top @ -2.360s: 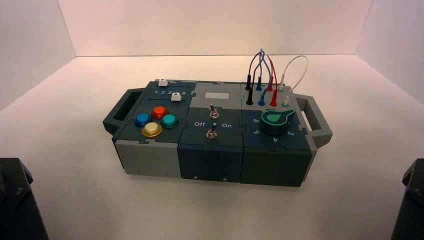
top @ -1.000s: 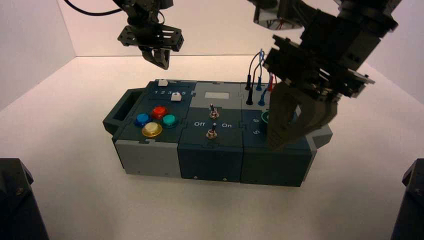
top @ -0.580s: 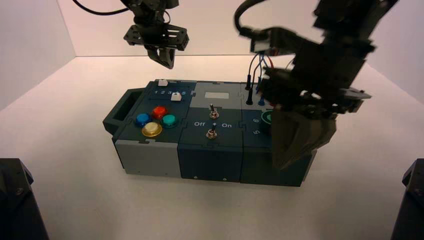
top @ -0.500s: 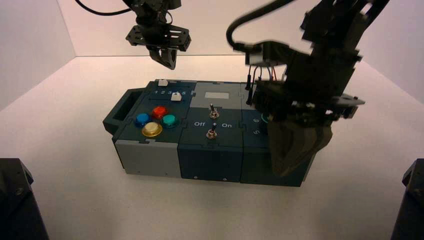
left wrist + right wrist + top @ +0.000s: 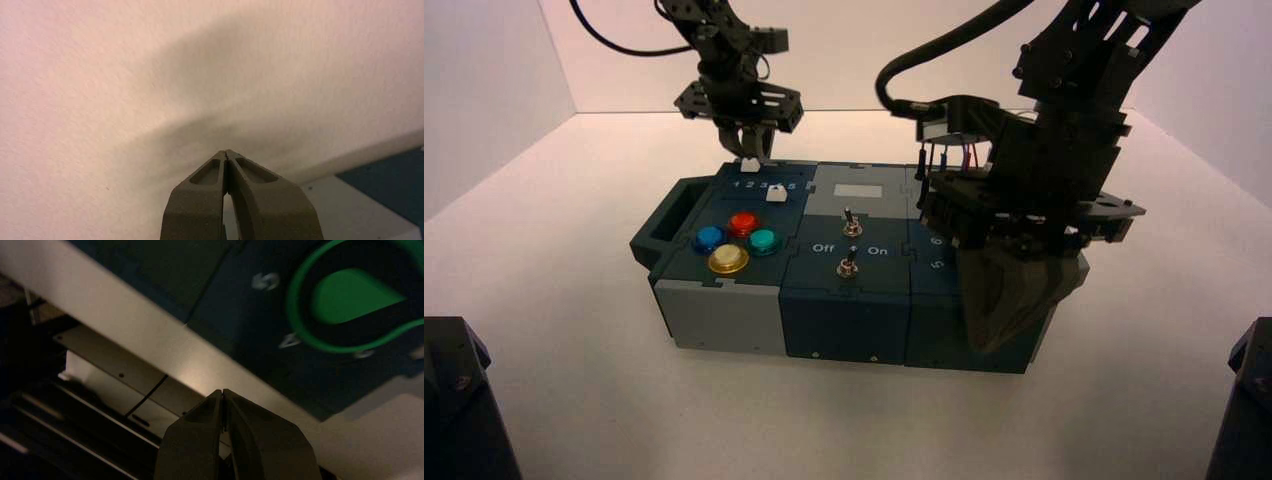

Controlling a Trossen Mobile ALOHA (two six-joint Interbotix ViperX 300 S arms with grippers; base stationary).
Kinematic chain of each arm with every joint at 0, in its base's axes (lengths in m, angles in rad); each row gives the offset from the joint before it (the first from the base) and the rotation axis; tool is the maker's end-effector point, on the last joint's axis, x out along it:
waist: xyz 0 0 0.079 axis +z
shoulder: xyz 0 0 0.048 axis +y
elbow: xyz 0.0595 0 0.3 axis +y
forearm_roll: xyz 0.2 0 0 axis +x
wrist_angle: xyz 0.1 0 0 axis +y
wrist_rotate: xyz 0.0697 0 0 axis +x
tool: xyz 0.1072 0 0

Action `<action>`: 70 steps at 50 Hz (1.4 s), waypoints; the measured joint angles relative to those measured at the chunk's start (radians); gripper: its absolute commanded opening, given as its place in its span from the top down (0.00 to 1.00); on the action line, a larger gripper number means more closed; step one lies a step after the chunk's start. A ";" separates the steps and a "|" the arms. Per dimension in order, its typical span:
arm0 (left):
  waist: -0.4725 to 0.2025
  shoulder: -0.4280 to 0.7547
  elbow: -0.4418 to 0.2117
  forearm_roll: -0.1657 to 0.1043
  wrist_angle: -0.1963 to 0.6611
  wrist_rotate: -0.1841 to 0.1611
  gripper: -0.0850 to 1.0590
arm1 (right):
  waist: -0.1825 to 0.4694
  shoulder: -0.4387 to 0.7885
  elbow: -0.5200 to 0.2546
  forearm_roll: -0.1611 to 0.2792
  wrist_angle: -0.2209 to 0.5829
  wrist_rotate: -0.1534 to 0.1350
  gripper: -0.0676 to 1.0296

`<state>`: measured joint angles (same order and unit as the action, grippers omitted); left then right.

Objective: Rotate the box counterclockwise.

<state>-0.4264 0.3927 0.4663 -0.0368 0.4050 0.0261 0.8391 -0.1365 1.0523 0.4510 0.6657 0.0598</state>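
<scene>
The box (image 5: 844, 310) lies lengthwise across the white table, with its coloured buttons (image 5: 727, 259) at the left and toggle switches (image 5: 848, 263) in the middle. My left gripper (image 5: 752, 155) is shut and hangs just behind the box's far left edge, by the white sliders. In the left wrist view the left gripper (image 5: 226, 152) points at the table, with a box corner (image 5: 395, 185) beside it. My right gripper (image 5: 996, 338) is shut in front of the box's near right corner and hides the dial. In the right wrist view the right gripper (image 5: 222, 391) sits below the green dial (image 5: 350, 295).
The box's left handle (image 5: 664, 225) sticks out to the left. Looped wires (image 5: 939, 155) stand at the box's far right, behind my right arm. White walls enclose the table at the back and sides. Dark arm bases (image 5: 454, 400) fill the near corners.
Both arms came into view. My left gripper dropped to the box's far left edge. My right gripper lowered in front of the near right corner. The box has not turned.
</scene>
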 measured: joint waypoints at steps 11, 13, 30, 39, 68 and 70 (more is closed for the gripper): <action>-0.012 0.002 0.011 0.000 0.005 0.000 0.95 | -0.025 0.002 0.002 -0.021 -0.003 -0.002 0.96; -0.015 0.002 0.014 0.000 0.008 -0.002 0.95 | -0.025 0.006 0.003 -0.028 -0.003 0.000 0.96; -0.044 -0.023 0.043 0.002 0.060 0.000 0.95 | -0.064 0.075 0.003 -0.077 -0.002 0.000 0.96; -0.048 -0.057 0.069 0.002 0.089 0.000 0.95 | -0.147 0.084 -0.018 -0.112 -0.003 0.000 0.96; -0.069 -0.153 0.080 0.005 0.224 0.003 0.95 | -0.348 0.187 -0.181 -0.249 0.011 -0.011 0.96; -0.071 -0.155 0.080 0.005 0.227 0.003 0.95 | -0.350 0.198 -0.186 -0.252 0.011 -0.012 0.96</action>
<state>-0.4970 0.2378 0.5461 -0.0322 0.6320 0.0291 0.4893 0.0614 0.8667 0.1994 0.6765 0.0476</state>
